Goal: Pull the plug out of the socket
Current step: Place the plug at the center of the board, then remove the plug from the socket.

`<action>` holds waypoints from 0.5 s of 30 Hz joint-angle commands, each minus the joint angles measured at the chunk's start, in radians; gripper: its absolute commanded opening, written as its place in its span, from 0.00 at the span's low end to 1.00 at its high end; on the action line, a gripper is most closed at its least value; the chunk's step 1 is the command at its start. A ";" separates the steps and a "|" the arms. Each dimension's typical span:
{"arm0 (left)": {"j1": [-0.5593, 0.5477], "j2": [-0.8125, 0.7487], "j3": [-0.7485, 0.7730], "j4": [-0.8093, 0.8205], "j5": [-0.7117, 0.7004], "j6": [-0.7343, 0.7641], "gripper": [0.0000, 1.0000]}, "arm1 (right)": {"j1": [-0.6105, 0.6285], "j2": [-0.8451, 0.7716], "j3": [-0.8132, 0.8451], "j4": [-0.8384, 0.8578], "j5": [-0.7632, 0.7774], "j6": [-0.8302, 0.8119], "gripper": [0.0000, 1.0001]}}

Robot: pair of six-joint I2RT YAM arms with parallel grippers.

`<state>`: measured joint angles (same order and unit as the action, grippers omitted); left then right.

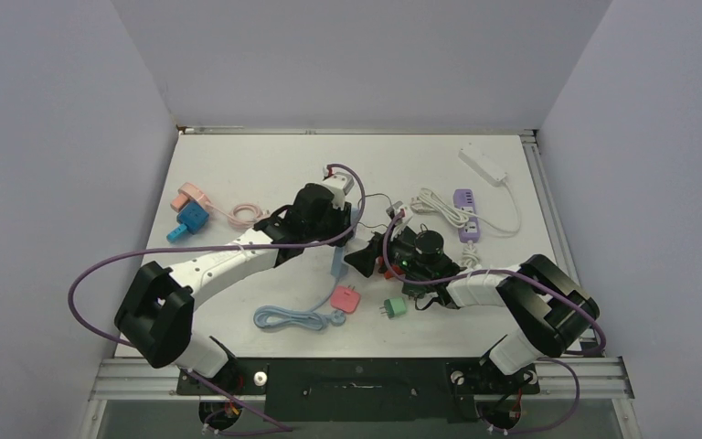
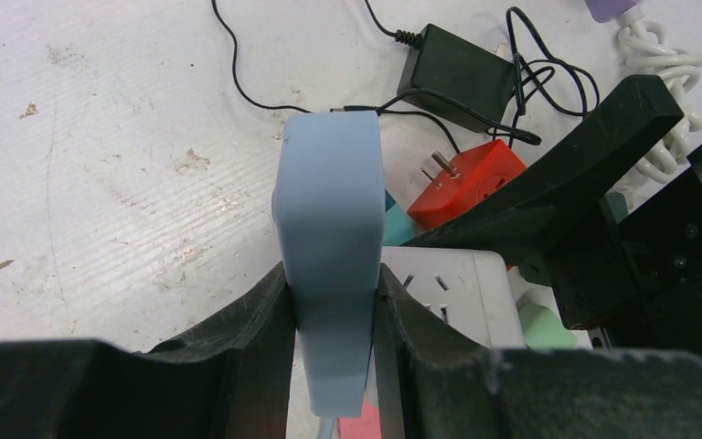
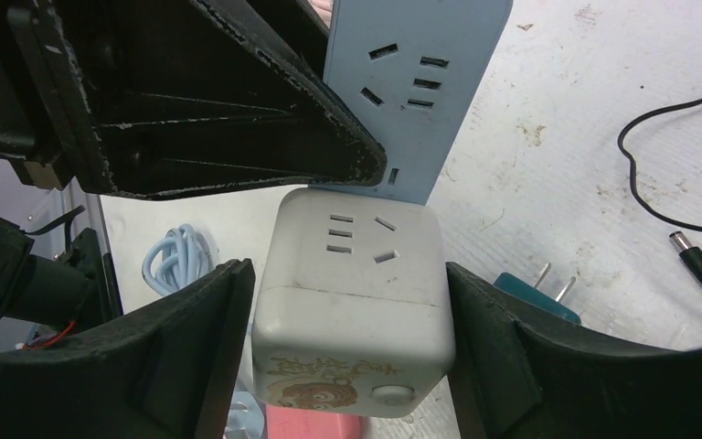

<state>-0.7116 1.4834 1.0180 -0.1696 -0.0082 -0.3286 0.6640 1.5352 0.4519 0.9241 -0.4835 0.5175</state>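
The socket is a light-blue power strip [image 2: 329,210], standing on edge between the fingers of my left gripper [image 2: 334,311], which is shut on it. In the right wrist view the strip's face [image 3: 420,82] shows its outlets. A white cube plug [image 3: 356,293] with a cartoon print sits against the strip's lower end. My right gripper [image 3: 352,311] is closing, with a finger on each side of the cube. In the top view both grippers meet mid-table: left [image 1: 340,229], right [image 1: 366,259], with the strip [image 1: 337,263] between them.
A red adapter [image 2: 471,183], a black power brick [image 2: 462,64] with thin cable and a teal plug [image 3: 535,293] lie just beyond the strip. A pink plug [image 1: 345,298], green plug [image 1: 395,307] and blue cable coil [image 1: 288,318] lie nearer. Purple [image 1: 467,213] and white [image 1: 483,165] strips lie at the back right.
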 commanded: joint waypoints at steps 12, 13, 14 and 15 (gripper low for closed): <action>0.009 0.007 0.016 0.090 -0.026 0.016 0.00 | 0.035 -0.028 0.031 0.029 0.000 -0.022 0.56; 0.013 0.002 0.016 0.099 -0.007 0.024 0.00 | 0.035 -0.028 0.032 0.027 0.000 -0.023 0.53; 0.022 -0.003 0.013 0.107 0.006 0.036 0.00 | 0.034 -0.028 0.031 0.026 0.000 -0.026 0.51; 0.033 -0.009 0.011 0.119 0.059 0.051 0.00 | 0.034 -0.028 0.031 0.024 -0.001 -0.029 0.49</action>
<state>-0.7151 1.4967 1.0176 -0.1646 -0.0124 -0.3176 0.6754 1.5352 0.4522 0.8890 -0.4484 0.5087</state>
